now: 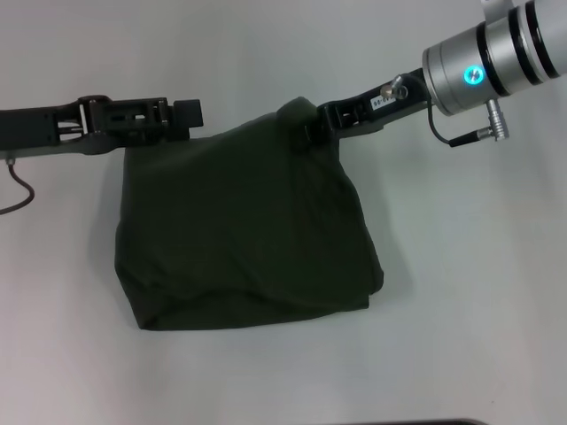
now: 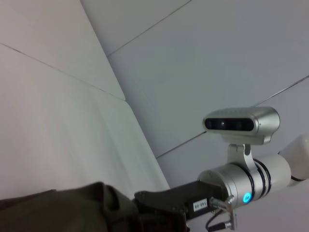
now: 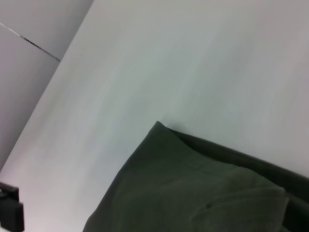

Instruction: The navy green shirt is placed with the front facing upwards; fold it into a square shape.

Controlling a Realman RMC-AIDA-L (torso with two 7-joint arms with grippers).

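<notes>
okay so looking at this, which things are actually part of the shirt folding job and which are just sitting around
Part of the job:
- dark olive-green cotton shirt, already folded into a rough block
- left gripper, at the shirt's far left corner
- right gripper, at its far right corner

Just in view:
- plain white table
- thin dark cable at the left edge

No wording can be read. A small white label [image 1: 382, 102] sits on the right arm's black wrist link, its dark print too small to make out in either view.
</notes>
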